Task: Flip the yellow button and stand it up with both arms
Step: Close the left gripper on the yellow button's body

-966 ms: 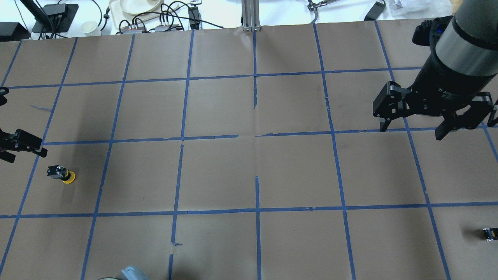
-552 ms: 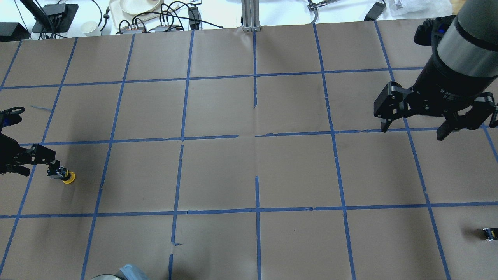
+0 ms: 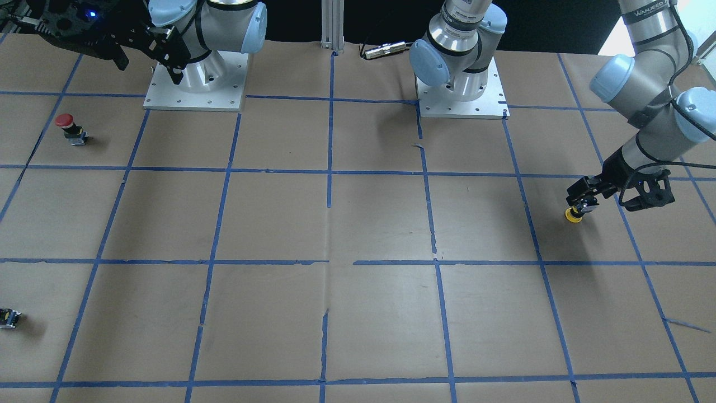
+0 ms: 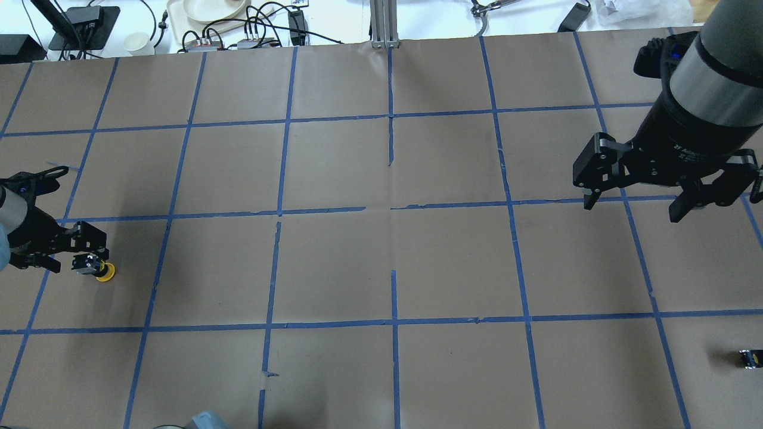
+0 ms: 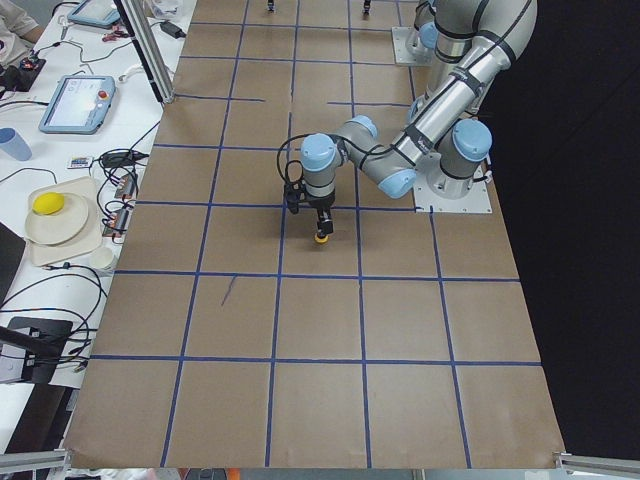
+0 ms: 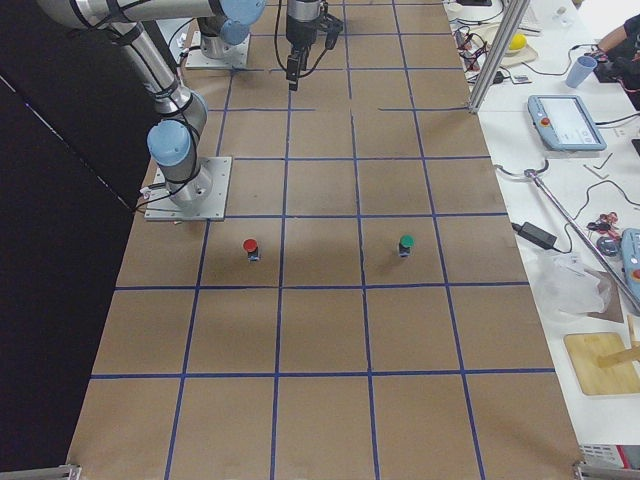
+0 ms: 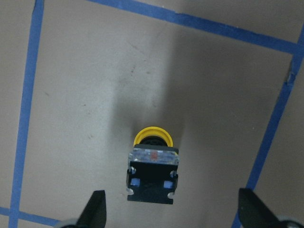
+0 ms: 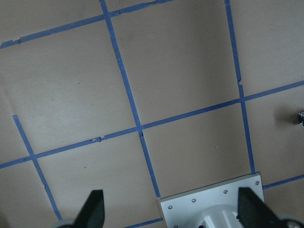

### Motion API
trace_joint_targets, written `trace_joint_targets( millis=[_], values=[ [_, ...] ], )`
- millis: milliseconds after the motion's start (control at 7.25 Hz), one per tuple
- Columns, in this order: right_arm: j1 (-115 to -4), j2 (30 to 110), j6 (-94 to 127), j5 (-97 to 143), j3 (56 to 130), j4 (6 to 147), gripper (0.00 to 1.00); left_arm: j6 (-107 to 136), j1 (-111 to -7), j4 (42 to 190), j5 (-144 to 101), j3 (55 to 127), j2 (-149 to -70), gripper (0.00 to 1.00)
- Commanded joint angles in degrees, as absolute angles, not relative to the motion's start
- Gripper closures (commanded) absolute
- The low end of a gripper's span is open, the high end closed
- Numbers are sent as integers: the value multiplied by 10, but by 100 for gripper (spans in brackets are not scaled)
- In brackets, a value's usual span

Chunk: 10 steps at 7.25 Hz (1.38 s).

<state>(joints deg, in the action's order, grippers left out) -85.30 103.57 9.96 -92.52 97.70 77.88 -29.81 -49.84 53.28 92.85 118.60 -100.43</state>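
Observation:
The yellow button (image 4: 95, 267) is at the table's left side, resting on its yellow cap with the black-and-grey body up. It also shows in the front view (image 3: 575, 212), the left side view (image 5: 321, 234) and the left wrist view (image 7: 152, 166). My left gripper (image 4: 71, 256) is open and low over it, with one finger on either side of the body and not touching it, as the left wrist view (image 7: 173, 211) shows. My right gripper (image 4: 633, 208) is open and empty, high above the table's right side.
A red-capped button (image 3: 68, 126) sits on my right side. A green-capped button (image 6: 406, 243) stands further out. Two arm base plates (image 3: 196, 89) are at my edge. Cables and dishes (image 4: 208, 12) lie beyond the far edge.
My left gripper has come down over the yellow button and now straddles it. The button has not moved. The right gripper has barely shifted.

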Motion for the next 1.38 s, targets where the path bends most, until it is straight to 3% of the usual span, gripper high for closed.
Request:
trace_joint_targets(
  millis=[0, 414, 690, 966, 1241],
  values=[
    [-851, 1035, 101, -931, 979, 781, 0, -342, -483, 496, 919, 1187, -1027, 8],
    [-851, 1035, 105, -983, 980, 781, 0, -336, -483, 495, 908, 1190, -1024, 13],
    [-851, 1034, 110, -983, 983, 781, 0, -334, -483, 500, 913, 1191, -1020, 29],
    [-853, 1034, 111, -946, 985, 780, 0, -333, -483, 502, 911, 1193, -1020, 39],
    [-853, 1034, 150, -895, 984, 781, 0, -334, -482, 512, 910, 1192, -1017, 41]
  ],
)
